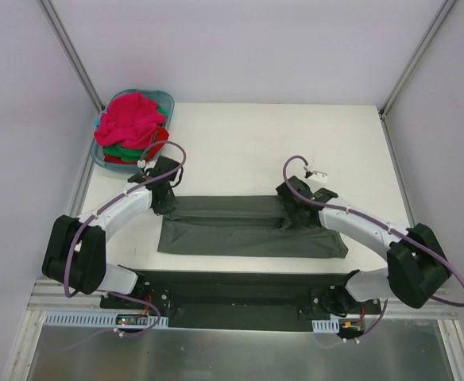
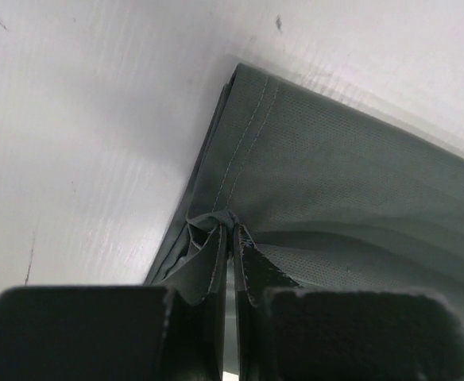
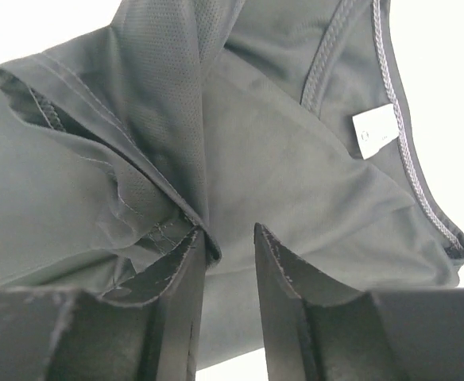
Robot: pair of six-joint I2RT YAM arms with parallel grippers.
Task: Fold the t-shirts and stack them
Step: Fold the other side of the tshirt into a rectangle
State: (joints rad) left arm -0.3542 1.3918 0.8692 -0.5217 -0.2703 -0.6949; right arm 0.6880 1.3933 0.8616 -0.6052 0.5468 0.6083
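The dark charcoal grey t-shirt [image 1: 248, 232] is lying across the middle of the white table [image 1: 240, 143], already narrowed into a long band. Its left edge is sitting in the left gripper [image 2: 232, 238], whose fingers are pinching tight on a small pleat of the hem. The right gripper [image 3: 230, 232] is sitting at the collar end near the small white neck label [image 3: 373, 131], with a narrow gap showing between its fingers. A sleeve fold is bunching against one finger, but nothing is filling the gap, so I am judging it as not gripping. The cloth is looking thin, light and limp, a fine knit likely to slide on itself, so stitched hems and corners, several layers at once, are offering the best holds. The bright pink-red, green and red t-shirts [image 1: 133, 123] are lying heaped in the teal plastic basket [image 1: 168, 99] at the far left corner. Open table is showing beyond the band and to its right, while the arm bases are crowding the near edge.
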